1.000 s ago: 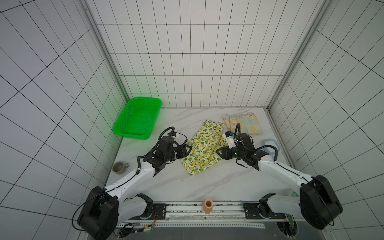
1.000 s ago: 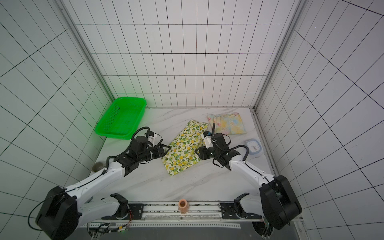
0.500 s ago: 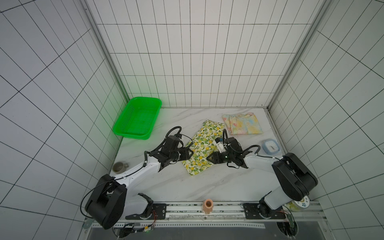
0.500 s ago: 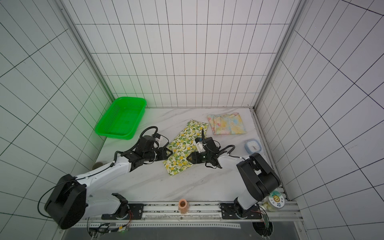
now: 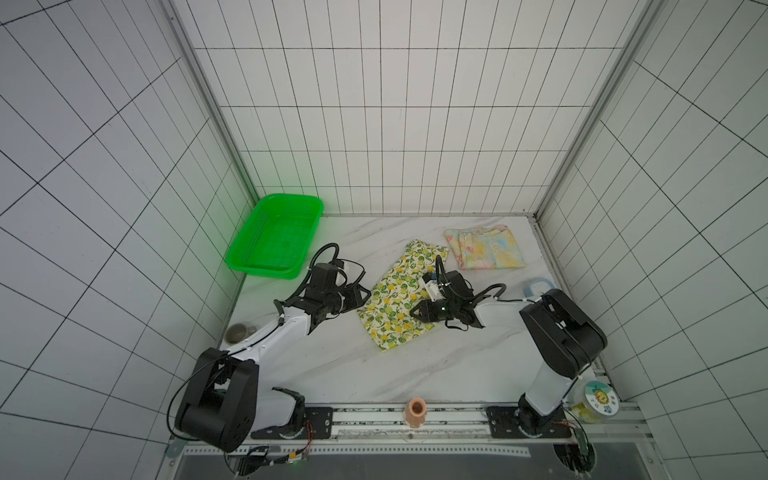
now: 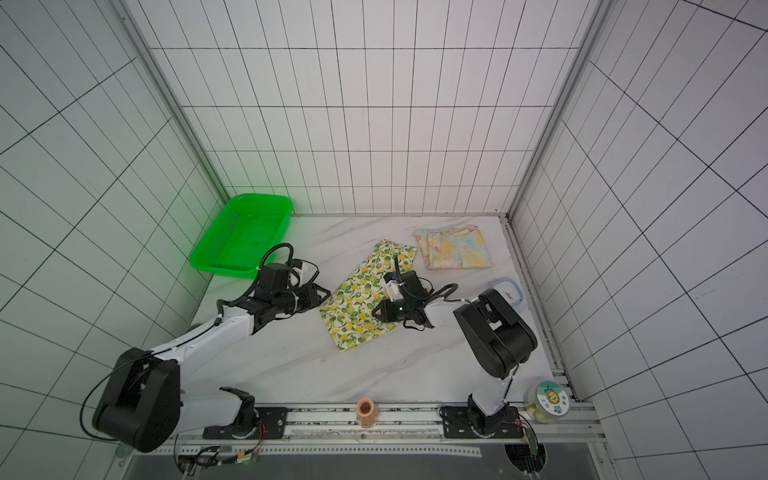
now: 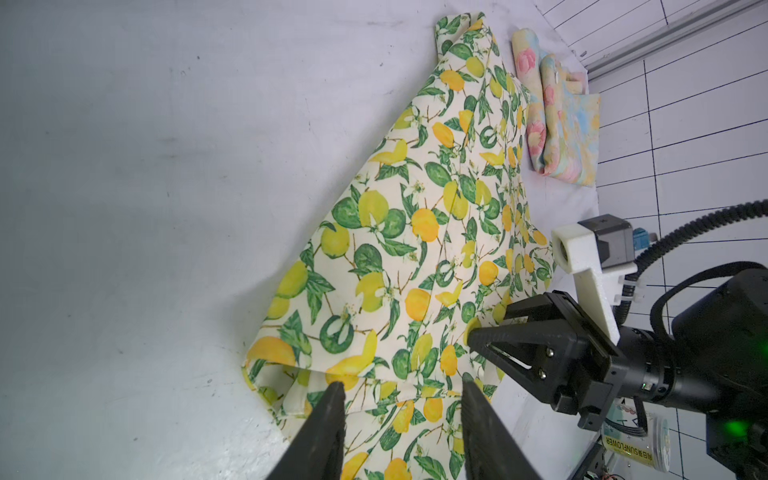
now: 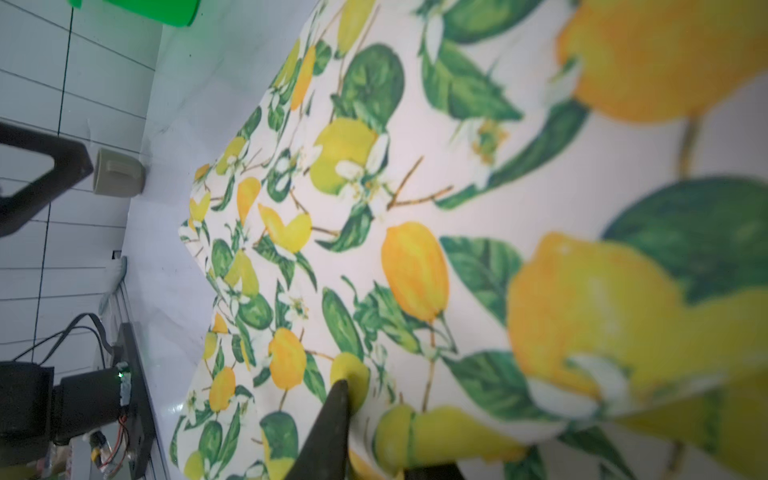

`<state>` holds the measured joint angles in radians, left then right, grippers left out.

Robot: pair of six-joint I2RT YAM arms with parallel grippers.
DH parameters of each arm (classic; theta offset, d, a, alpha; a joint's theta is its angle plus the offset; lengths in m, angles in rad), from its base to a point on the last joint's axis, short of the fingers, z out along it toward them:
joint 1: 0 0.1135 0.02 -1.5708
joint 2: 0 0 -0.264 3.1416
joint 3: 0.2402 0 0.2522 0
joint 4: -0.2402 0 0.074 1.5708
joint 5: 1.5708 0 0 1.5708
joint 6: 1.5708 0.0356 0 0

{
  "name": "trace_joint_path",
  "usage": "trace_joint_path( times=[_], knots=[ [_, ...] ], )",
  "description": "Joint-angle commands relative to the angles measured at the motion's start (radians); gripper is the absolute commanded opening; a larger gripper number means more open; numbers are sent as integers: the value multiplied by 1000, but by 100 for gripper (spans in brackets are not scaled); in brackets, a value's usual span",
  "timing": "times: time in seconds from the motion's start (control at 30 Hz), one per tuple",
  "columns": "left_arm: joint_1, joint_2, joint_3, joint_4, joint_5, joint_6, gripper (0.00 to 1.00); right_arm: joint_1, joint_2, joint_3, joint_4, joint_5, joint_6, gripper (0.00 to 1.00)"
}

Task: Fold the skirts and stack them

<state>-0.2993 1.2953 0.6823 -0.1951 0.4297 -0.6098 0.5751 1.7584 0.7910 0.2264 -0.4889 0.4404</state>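
Folding is starting: the right pincer (image 5: 415, 312) is pinching one edge of the cream, lemon-and-leaf printed cloth skirt (image 5: 395, 303) lying flat on the white marble surface (image 5: 353, 374), while the left pincer (image 7: 401, 392) — jaws spread — is hanging above the cloth, likely needing to close before both lift.

You face white tiled walls (image 5: 374, 124) with dark grout on three sides, metal corner posts (image 5: 214, 107), white marbled counter (image 5: 353, 374), metal rail (image 5: 453, 419) along its front edge, bright even light.
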Motion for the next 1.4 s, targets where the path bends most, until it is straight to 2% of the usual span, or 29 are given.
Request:
trace_joint_path(
  times=[0.0, 0.2, 0.37, 0.4, 0.47, 0.5, 0.57, 0.73, 0.97, 1.1, 1.2, 1.37],
  knots=[
    [23, -48, -36, 21, 19, 7, 44, 9, 1, 177, -106, 45, -44, 2],
    [47, -153, -81, 7, -2, -18, 43, 18, 98, 559, -401, 51, -179, 0],
    [49, -277, -145, -20, -30, -43, 43, 55, 271, 849, -480, 27, -202, 0],
    [51, -297, -162, -21, -36, -46, 43, 65, 312, 900, -479, 12, -196, 4],
    [53, -322, -181, -21, -46, -54, 43, 79, 388, 969, -450, -20, -176, 34],
    [54, -329, -189, -16, -47, -56, 43, 83, 421, 992, -427, -36, -156, 45],
    [55, -330, -191, -13, -50, -55, 44, 84, 450, 1008, -397, -66, -129, 51],
    [55, -260, -158, 21, -67, -45, 59, 79, 349, 861, -369, 1, -143, 54],
    [57, -27, 3, 24, -90, 3, 63, 43, 92, 479, -314, 75, -136, 54],
    [56, 78, 70, 73, -90, 3, 65, 15, -13, 324, -304, 86, -123, 54],
    [54, 121, 111, 100, -109, -8, 67, 4, -73, 215, -300, 112, -128, 54],
    [52, 176, 137, 120, -207, -16, 71, -10, -147, 83, -297, 136, -106, 54]
  ],
)
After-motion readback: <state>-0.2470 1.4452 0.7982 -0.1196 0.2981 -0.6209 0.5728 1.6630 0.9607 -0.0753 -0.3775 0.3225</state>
